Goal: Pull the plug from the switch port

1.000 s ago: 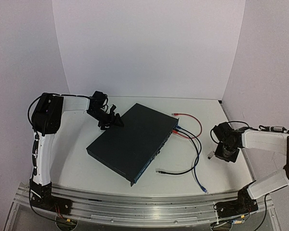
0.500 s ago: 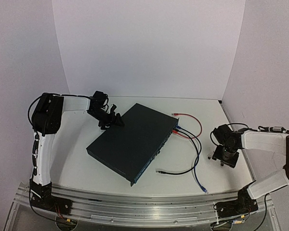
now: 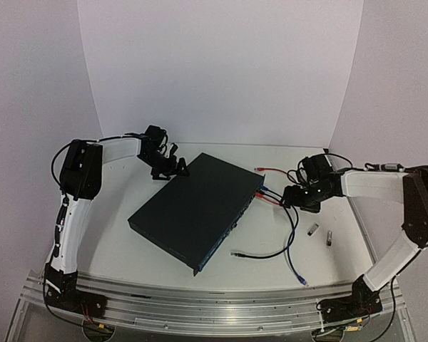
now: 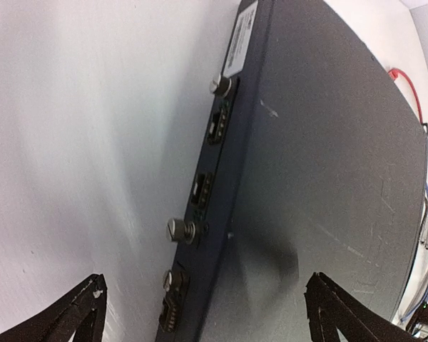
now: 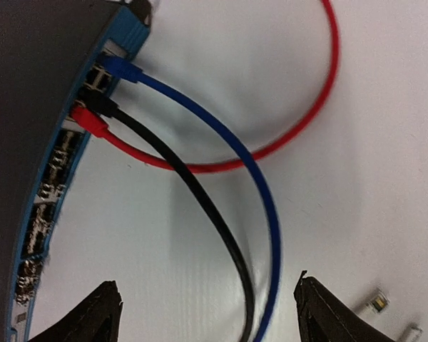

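The switch lies flat and diagonal in mid-table, a dark navy box. At its right end a blue plug, a black plug and a red plug sit in ports. My right gripper hovers open just right of them. In the right wrist view the right gripper has the black cable and the blue cable running between its fingers, untouched. My left gripper is open at the switch's far left corner. In the left wrist view the left gripper straddles the switch's rear edge.
Two small silver pieces lie on the table right of the cables. The red cable loops behind the right gripper. Loose cable ends rest at the front: black and blue. White walls close the back and sides.
My right gripper opened and swung from the table's right side to the cables beside the switch. My left gripper opened wider and shifted toward the switch's far corner.
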`<state>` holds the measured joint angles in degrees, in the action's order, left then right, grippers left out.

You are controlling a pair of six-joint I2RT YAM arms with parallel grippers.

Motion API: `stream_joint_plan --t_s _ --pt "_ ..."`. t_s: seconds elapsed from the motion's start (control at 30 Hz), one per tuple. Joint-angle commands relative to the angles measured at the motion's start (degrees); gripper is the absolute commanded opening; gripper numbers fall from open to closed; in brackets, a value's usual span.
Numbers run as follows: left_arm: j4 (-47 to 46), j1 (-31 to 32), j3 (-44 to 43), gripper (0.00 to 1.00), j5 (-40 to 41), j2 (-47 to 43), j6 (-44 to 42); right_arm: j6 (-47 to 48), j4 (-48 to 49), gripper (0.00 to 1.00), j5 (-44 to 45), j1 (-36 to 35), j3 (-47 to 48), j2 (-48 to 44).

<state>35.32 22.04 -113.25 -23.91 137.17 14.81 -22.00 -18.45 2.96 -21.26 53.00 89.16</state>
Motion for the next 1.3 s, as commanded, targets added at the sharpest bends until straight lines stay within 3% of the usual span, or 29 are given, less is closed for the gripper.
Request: stream_joint_plan --t_s 0.0,0.13,0.3,0.43,0.73,1.27 --pt "-0.4 -0.4 -6.8 0.97 -0.4 4.2 -3.0 -3.3 11.5 0.81 -16.0 -0.3 7.8 9.7" --pt "2.4 -0.4 -13.0 0.96 -2.8 8.8 -4.1 2.1 22.0 0.76 -27.4 -0.8 8.8 14.1" --pt "1.4 -0.4 -12.6 0.93 -2.3 10.4 -4.8 25.8 20.4 0.74 -22.4 -1.9 10.7 16.7" --pt "-2.0 -0.3 -9.5 0.91 -3.2 9.9 -4.6 35.3 13.2 0.67 -23.4 -2.0 14.2 19.4" --pt "-2.6 0.6 -7.2 0.89 -3.4 11.2 -5.8 43.8 9.2 0.58 -22.1 -2.0 16.7 22.4" --pt "-2.3 0.9 -6.8 0.87 -2.4 11.3 -3.7 47.4 9.1 0.4 -19.1 -4.2 19.1 25.4"
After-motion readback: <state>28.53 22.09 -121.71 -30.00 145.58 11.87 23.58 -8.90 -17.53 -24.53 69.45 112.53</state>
